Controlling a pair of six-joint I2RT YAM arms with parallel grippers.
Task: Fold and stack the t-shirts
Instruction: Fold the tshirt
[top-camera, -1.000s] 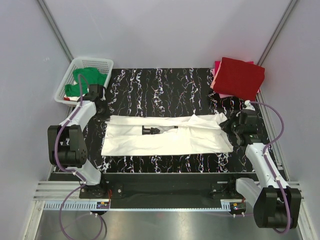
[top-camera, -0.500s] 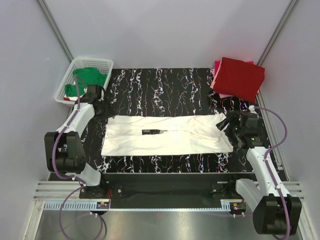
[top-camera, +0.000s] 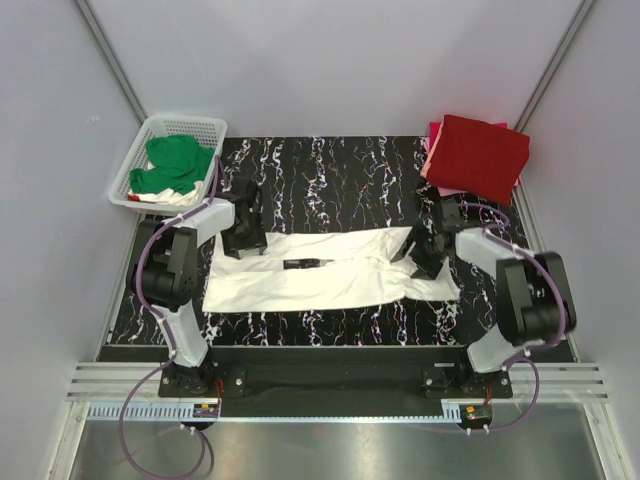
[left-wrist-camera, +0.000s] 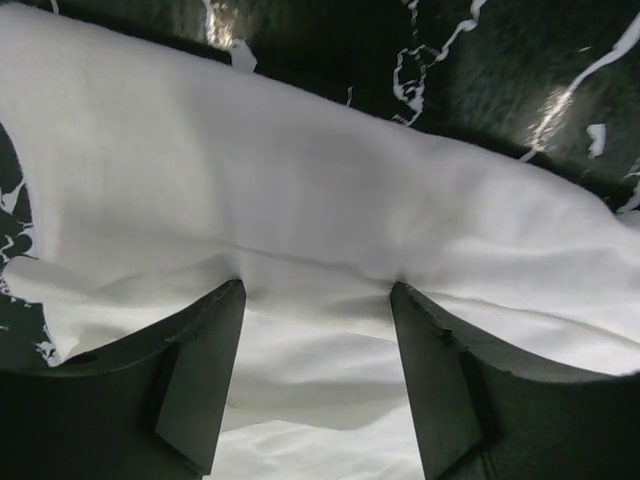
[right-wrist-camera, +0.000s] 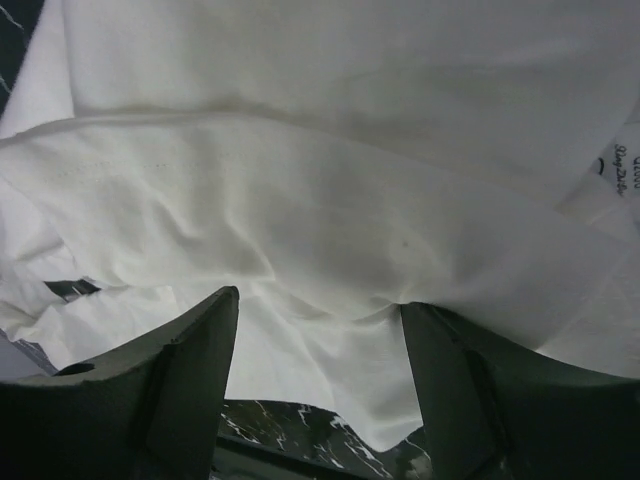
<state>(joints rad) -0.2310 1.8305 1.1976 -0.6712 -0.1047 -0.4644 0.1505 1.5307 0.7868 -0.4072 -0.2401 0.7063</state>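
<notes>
The white t-shirt (top-camera: 320, 280) lies folded into a long band across the middle of the black marbled table (top-camera: 330, 175), its small black print (top-camera: 305, 263) showing. My left gripper (top-camera: 243, 240) stands open at the band's upper left edge. In the left wrist view, the left gripper (left-wrist-camera: 318, 290) presses both tips into the white cloth (left-wrist-camera: 300, 180). My right gripper (top-camera: 420, 255) is open at the band's right end. In the right wrist view, the right gripper (right-wrist-camera: 318, 300) has its tips dimpling the white cloth (right-wrist-camera: 300, 180), nothing pinched. A folded red t-shirt (top-camera: 478, 155) lies on a pink one (top-camera: 432, 140).
A white lattice basket (top-camera: 200, 125) at the back left corner holds a crumpled green t-shirt (top-camera: 175, 160). The red and pink pile sits at the back right corner. Grey walls close in the table on three sides.
Both grippers went from shut to open. The left swung from beside the basket onto the shirt's upper left edge. The right moved left onto the shirt's right end.
</notes>
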